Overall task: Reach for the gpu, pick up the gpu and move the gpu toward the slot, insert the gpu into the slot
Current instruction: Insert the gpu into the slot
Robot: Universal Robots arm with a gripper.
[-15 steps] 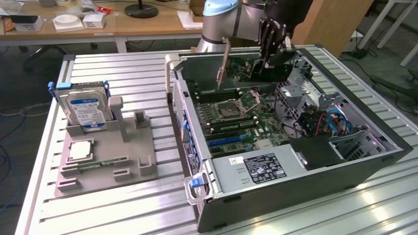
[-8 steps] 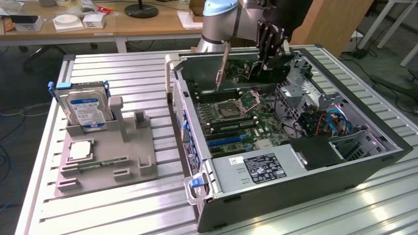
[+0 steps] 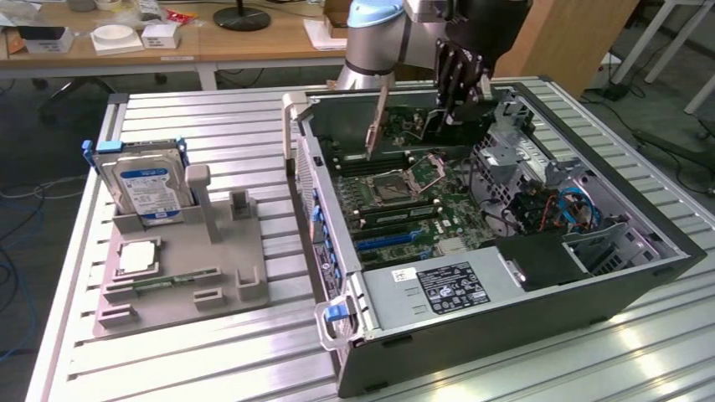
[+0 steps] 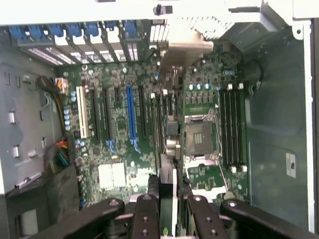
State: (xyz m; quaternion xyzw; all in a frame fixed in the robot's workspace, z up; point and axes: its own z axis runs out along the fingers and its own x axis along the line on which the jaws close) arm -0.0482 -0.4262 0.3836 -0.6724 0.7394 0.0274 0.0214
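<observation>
Ribbed aluminium table (image 3: 201, 360) carries the open computer case (image 3: 537, 322), laid on its side so that the green motherboard (image 4: 119, 159) faces up. A grey parts holder (image 3: 179, 268) stands well apart from the case, toward the exterior view's left.

**Step in hand:** carrying the gpu to the slot, judged to be close to insertion. The pick-up is done.

**Position of the gpu:** the gpu (image 4: 167, 159) hangs inside the case above the motherboard, seen edge-on from the wrist. Its silver bracket (image 3: 378, 126) points toward the rear wall of the case. The card runs alongside the row of long connectors, between the blue connector (image 4: 130, 114) and the square processor socket (image 4: 199, 134). The slot (image 4: 156, 117) is the black connector just beside the card's lower edge. I cannot tell whether the edge touches it; I judge that it is not seated.

**State of my gripper:** my gripper (image 4: 168, 191) is pinching the gpu by its end away from the bracket. My fingers (image 4: 147, 211) press on both faces.

**Next move calls for:**
1. Card edge parallel to the slot along its full length.
2. Bracket lined up with the rear opening of the case.
3. Straight, even downward pressure, card upright.
</observation>
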